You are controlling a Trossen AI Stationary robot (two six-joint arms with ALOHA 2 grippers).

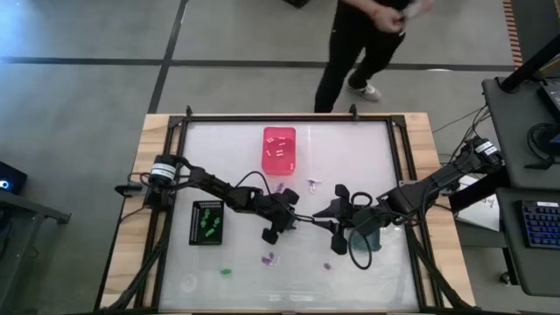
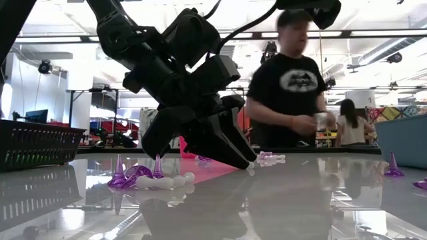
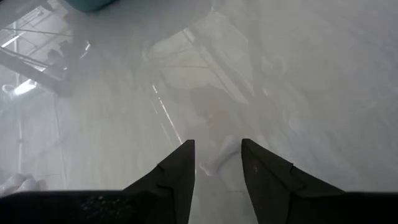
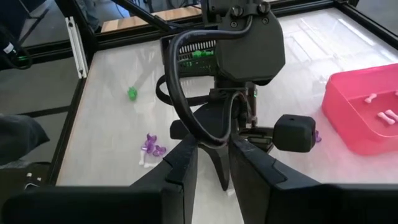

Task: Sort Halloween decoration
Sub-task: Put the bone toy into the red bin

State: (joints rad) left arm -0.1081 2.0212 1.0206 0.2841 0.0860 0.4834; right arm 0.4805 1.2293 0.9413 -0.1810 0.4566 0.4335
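While the left gripper (image 3: 217,165) stoops near the table's (image 1: 350,140) middle, jaws spread, a small white piece (image 3: 219,158) lies between its tips, apparently lengthwise along the gap. The right gripper (image 4: 212,163), jaws parted and empty, hovers just beside.

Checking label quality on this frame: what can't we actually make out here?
- Left gripper: a pale piece lies at its fingertips; gripped or merely touched, unclear in the left wrist view.
- Grey-blue bin: the right arm hides its contents in the high view.
- Black bin: its wall hides the inside in the low view.
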